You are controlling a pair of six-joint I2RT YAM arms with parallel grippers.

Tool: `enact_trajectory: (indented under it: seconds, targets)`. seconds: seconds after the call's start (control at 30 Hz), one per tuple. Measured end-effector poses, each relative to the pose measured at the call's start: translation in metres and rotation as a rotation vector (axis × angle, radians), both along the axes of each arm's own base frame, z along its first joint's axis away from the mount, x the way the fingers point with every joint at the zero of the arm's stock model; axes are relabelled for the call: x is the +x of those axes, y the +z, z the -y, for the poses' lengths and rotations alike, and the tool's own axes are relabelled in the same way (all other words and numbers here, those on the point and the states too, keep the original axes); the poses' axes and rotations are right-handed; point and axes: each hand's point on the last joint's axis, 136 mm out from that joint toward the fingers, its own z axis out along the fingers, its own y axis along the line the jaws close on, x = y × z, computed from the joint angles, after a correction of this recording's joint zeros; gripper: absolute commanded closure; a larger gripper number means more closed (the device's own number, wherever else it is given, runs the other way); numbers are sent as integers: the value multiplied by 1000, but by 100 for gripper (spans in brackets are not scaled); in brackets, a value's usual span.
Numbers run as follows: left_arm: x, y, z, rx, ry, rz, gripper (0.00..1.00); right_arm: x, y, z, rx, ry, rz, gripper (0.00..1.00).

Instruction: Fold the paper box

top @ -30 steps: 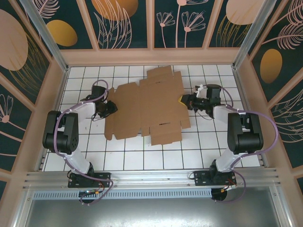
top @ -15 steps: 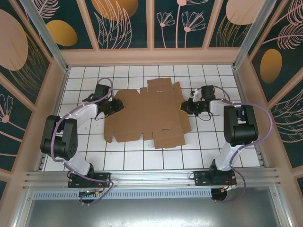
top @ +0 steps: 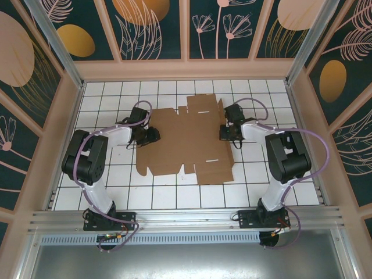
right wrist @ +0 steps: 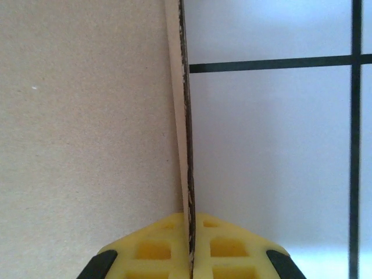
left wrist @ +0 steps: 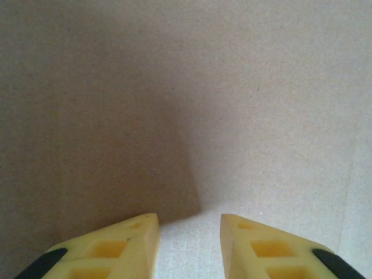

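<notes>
The paper box (top: 186, 142) is a plain brown die-cut cardboard sheet with flaps, tabs and slots. It lies mostly flat in the middle of the white-tiled table (top: 104, 192). At its 3 o'clock edge the right tool (right wrist: 190, 224) is clenched on the cardboard rim. At 9 o'clock the left tool (left wrist: 190, 232) stands parted over the board, possibly touching it.

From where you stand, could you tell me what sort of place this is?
Probably an enclosed robot work cell: a white tiled table, leaf-patterned wall panels around it, and the left arm and right arm bolted to a metal rail.
</notes>
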Motion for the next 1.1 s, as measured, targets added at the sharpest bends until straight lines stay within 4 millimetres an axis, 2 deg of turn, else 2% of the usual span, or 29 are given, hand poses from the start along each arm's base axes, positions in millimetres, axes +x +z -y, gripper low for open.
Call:
enact_trajectory:
  seconds: [0.1, 0.2, 0.3, 0.47, 0.63, 0.77, 1.1]
  targets:
    - [2, -1, 0, 0, 0, 0, 66, 0, -2, 0, -76, 8, 9, 89]
    - [6, -2, 2, 0, -3, 5, 67, -3, -5, 4, -24, -1, -16, 76]
    - [9, -2, 3, -2, -9, 12, 68, -10, -10, 16, 153, -36, -69, 68]
    - [13, -3, 7, -10, -21, 20, 69, -12, 2, 29, 501, -99, -93, 60]
    - [18, -4, 9, -18, -26, 29, 70, -14, 15, 10, 764, -67, -114, 53]
    - [21, -5, 8, -20, -22, 34, 70, -11, 10, 5, 888, -64, -141, 51]
    - [22, -4, 8, -21, -20, 39, 71, -13, 12, 6, 900, -53, -111, 44]
